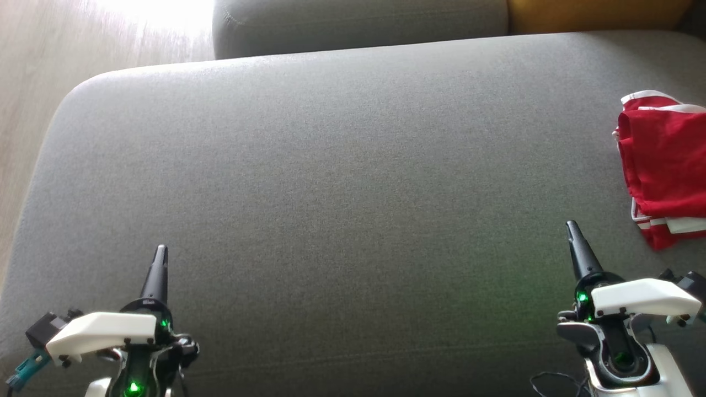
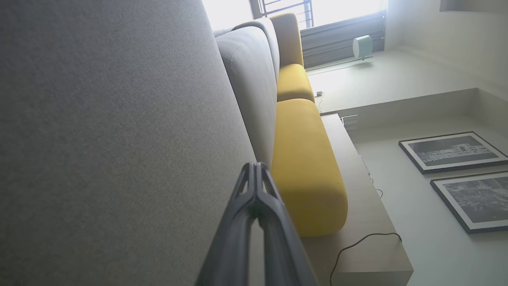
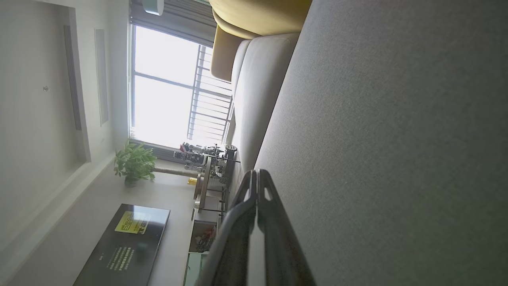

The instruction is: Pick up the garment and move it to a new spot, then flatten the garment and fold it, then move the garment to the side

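Observation:
A red garment (image 1: 664, 165) with white trim lies folded at the far right edge of the grey sofa seat (image 1: 342, 187). My left gripper (image 1: 160, 251) hovers at the lower left over bare cushion, fingers pressed together with nothing between them, as its wrist view confirms for the left gripper (image 2: 256, 167). My right gripper (image 1: 571, 226) is at the lower right, a little left of and below the garment, not touching it. In its wrist view the right gripper (image 3: 254, 172) is shut and holds nothing.
A grey back cushion (image 1: 358, 22) and a yellow cushion (image 1: 595, 14) line the far side of the seat. Wooden floor (image 1: 33, 82) lies to the left. A wooden ledge (image 2: 357, 190) with a cable runs behind the sofa.

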